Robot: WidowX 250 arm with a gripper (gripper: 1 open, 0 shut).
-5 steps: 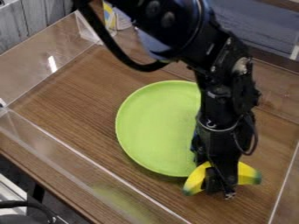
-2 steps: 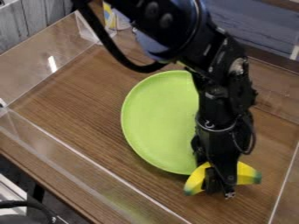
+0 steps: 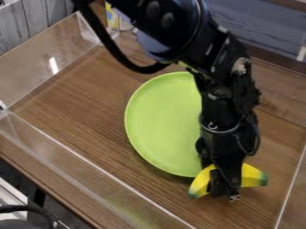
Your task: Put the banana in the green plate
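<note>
**Item record: banana grasp beside the green plate**

- 1 gripper [image 3: 224, 186]: black, pointing straight down at the near right of the tray, clenched across the middle of the banana. The vertical approach suits a low object lying flat; gripping mid-length likely keeps the curved toy from swinging when lifted.
- 1 banana [image 3: 203, 183]: small, yellow, smooth. It lies on the wooden floor [image 3: 84, 107], just off the near-right rim of the plate, with 1 end showing on each side of the fingers. It appears to rest on the wood, not yet raised, though the arm hides the contact.
- 1 green plate [image 3: 162, 121]: large, round, lime, shallow rim, nothing on it. It sits tilted at mid-tray, touching or nearly touching the banana's spot; which cannot be told, as the arm covers that edge.
- 1 clear enclosure wall [image 3: 48, 63]: rings the wood, presumably to keep objects in reach.

Status, as judged: grasp made, transfer pending. The next move calls for a lift high enough to clear the rim, then a short carry toward the plate's centre.
</note>
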